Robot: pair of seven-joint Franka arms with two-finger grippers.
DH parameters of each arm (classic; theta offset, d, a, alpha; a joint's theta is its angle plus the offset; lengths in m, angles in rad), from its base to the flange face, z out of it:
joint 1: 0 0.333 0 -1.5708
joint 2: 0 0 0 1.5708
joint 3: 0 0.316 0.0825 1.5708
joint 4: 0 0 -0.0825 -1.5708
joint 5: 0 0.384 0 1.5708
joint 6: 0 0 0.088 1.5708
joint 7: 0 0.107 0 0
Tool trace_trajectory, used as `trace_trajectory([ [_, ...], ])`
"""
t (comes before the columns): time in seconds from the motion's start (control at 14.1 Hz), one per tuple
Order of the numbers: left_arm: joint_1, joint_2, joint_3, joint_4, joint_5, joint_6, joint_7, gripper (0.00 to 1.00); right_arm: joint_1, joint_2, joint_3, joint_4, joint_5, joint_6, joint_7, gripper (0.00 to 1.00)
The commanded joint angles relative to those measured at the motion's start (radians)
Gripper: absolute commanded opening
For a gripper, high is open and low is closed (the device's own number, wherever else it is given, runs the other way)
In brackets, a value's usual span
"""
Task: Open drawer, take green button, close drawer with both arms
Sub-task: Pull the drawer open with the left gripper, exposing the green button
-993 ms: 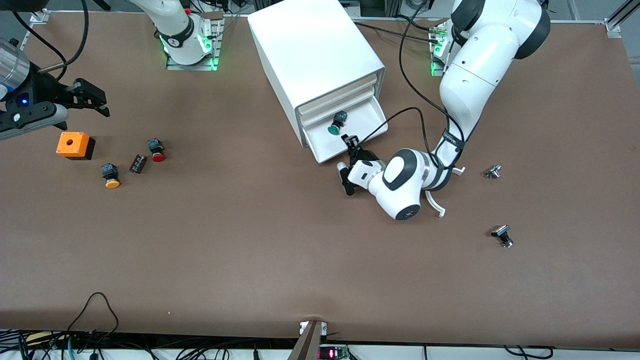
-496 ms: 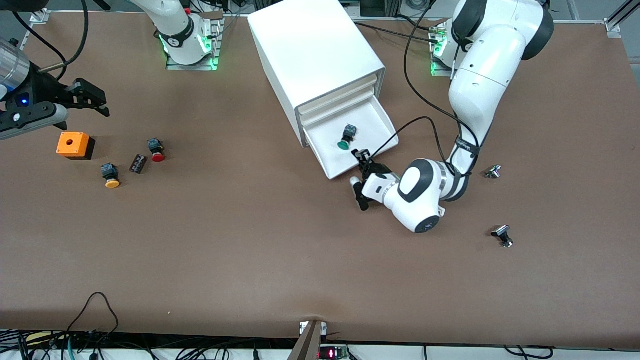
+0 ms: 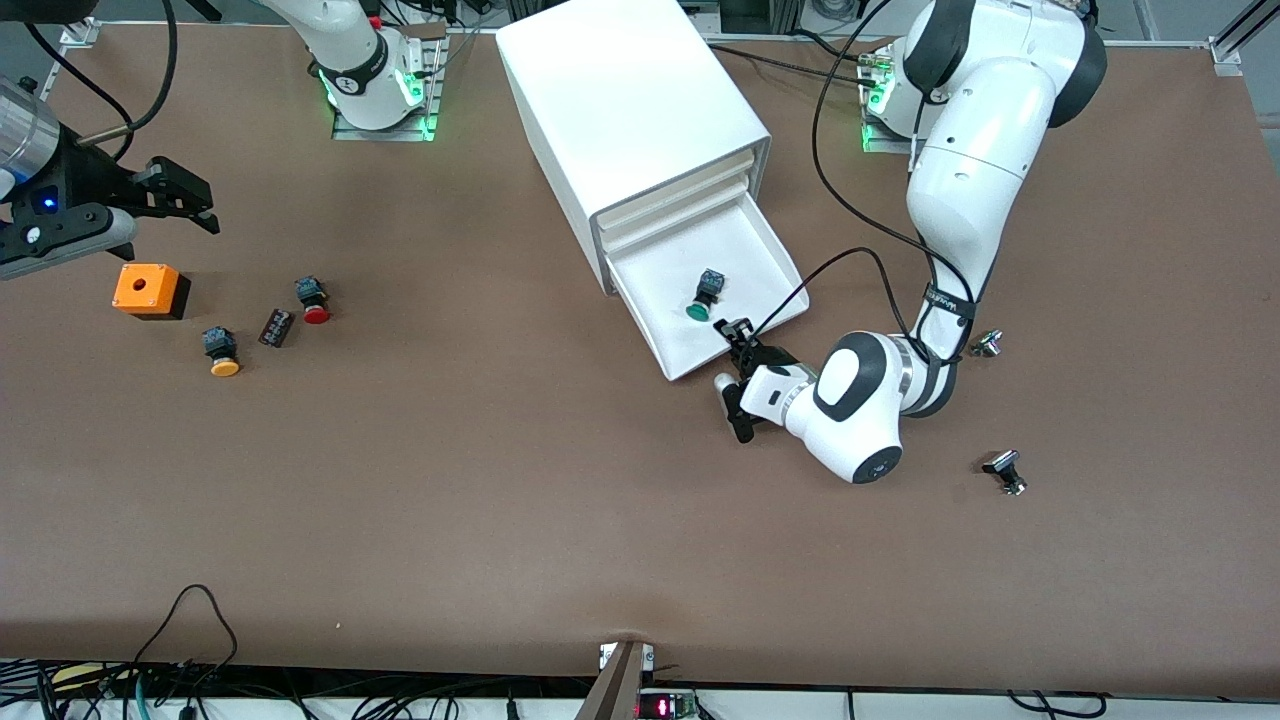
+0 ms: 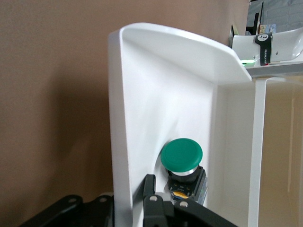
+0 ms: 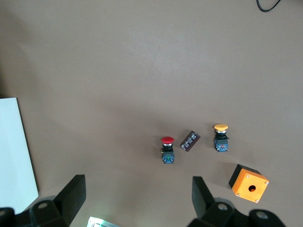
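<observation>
You are pulling the drawer (image 3: pixel 745 275) out of the cabinet (image 3: pixel 630 110): left end effector (image 3: pixel 738 352) is clamping its front lip; right end effector (image 3: pixel 185 200) is waiting wide open. Pull straight so the button (image 3: pixel 704 298) is not rolling.

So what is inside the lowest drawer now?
Only the green button lies in the pulled-out drawer, on its side. The left gripper clamps the drawer's front wall. The part under the cabinet is hidden.

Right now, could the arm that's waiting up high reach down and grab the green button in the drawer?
Probably yes. The drawer is pulled out and open on top, the green button lies bare in it. The left gripper grips only the front lip. The right gripper, open, hangs over the table's right-arm end.
</observation>
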Motion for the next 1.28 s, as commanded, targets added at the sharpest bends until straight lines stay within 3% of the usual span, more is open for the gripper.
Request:
trace_trajectory([
  [0.0, -0.027, 0.062, 0.041, 0.082, 0.034, 0.180, -0.018, 0.00, -0.009, 0.012, 0.008, 0.028, -0.010, -0.009, 0.007, 0.99],
  [0.21, -0.030, 0.062, 0.046, 0.082, 0.036, 0.188, -0.019, 0.00, -0.009, 0.018, 0.008, 0.036, -0.007, -0.007, 0.007, 0.99],
  [0.28, -0.030, 0.060, 0.046, 0.079, 0.034, 0.188, -0.021, 0.08, -0.009, 0.021, 0.009, 0.046, -0.004, -0.004, 0.006, 0.99],
  [0.35, -0.031, 0.059, 0.046, 0.077, 0.034, 0.188, -0.028, 0.22, -0.008, 0.033, 0.008, 0.056, -0.005, -0.004, 0.004, 0.99],
  [0.57, -0.053, 0.048, 0.046, 0.072, 0.036, 0.187, -0.115, 0.98, -0.014, 0.035, 0.008, 0.062, 0.002, 0.017, 0.012, 0.99],
  [0.92, -0.039, 0.011, 0.052, 0.078, 0.037, 0.135, -0.162, 0.99, -0.018, 0.062, 0.002, 0.059, 0.027, 0.053, 0.000, 0.99],
  [1.21, -0.030, -0.073, 0.109, 0.083, 0.036, 0.027, -0.212, 0.99, -0.008, 0.099, 0.005, 0.057, 0.019, 0.044, -0.002, 0.99],
])
